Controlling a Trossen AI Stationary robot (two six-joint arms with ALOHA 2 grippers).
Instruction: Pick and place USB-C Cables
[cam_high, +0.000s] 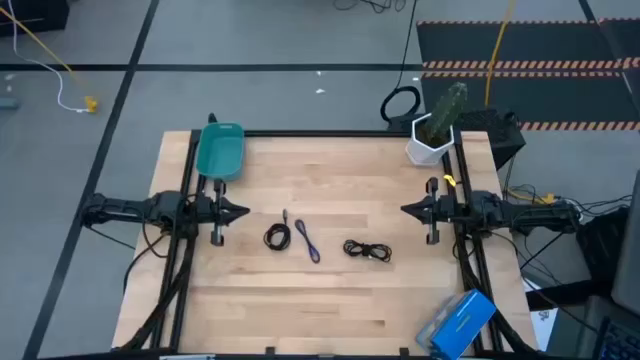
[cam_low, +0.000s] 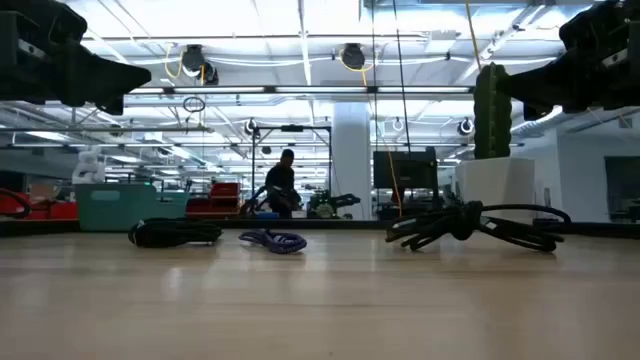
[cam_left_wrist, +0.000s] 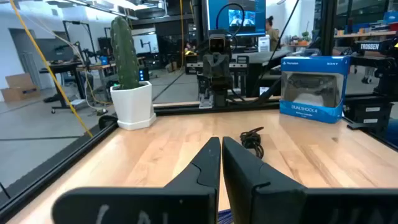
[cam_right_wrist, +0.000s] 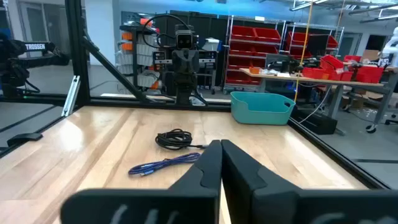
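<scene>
The left end effector (cam_high: 243, 211) hovers raised over the table's (cam_high: 330, 310) left edge, fingers pressed together, pointing inward; the right end effector (cam_high: 405, 209) mirrors it over the table's right edge, fingers likewise closed, both arms level.

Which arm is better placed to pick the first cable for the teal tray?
Left, probably. The left claw waits beside the teal tray, nearest the coiled black cable and blue-purple cable. The right claw is farther.
</scene>
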